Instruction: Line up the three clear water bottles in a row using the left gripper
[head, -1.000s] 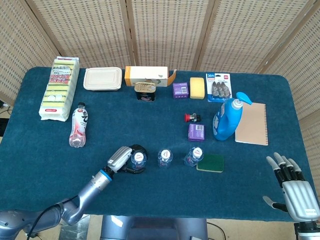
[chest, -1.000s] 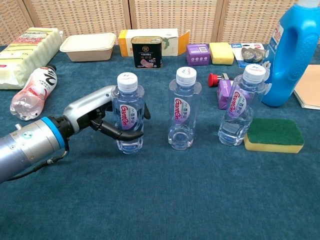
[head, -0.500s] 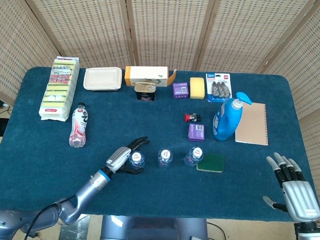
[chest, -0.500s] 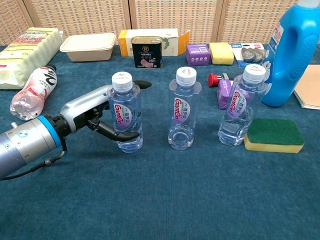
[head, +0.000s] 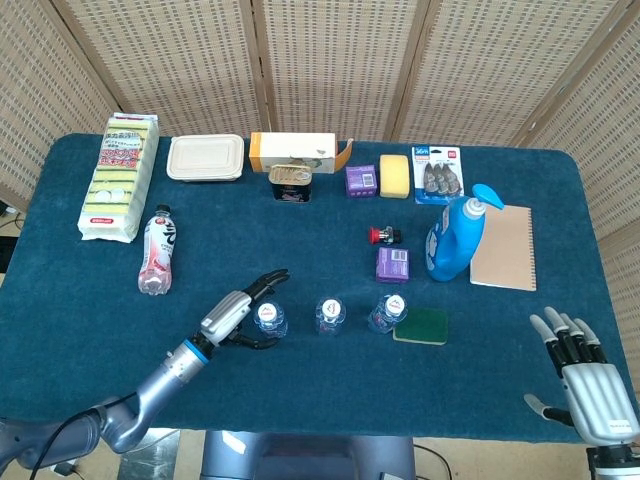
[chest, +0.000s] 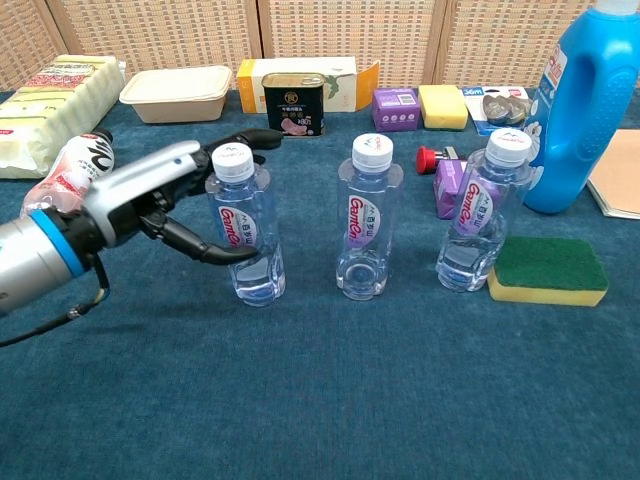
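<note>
Here the left hand (chest: 170, 205) has its fingers spread and grips nothing — the leftmost bottle (chest: 245, 225) leans toward it, just to its right, on the worktop (chest: 320, 400). The middle bottle (chest: 368, 220) and right bottle (chest: 480, 212) stand in line beyond, well away from the idle right hand (head: 590, 385), which lies open.

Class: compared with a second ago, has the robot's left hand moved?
Yes. The left hand has opened and drawn back leftward off the left water bottle, away from the middle water bottle.
</note>
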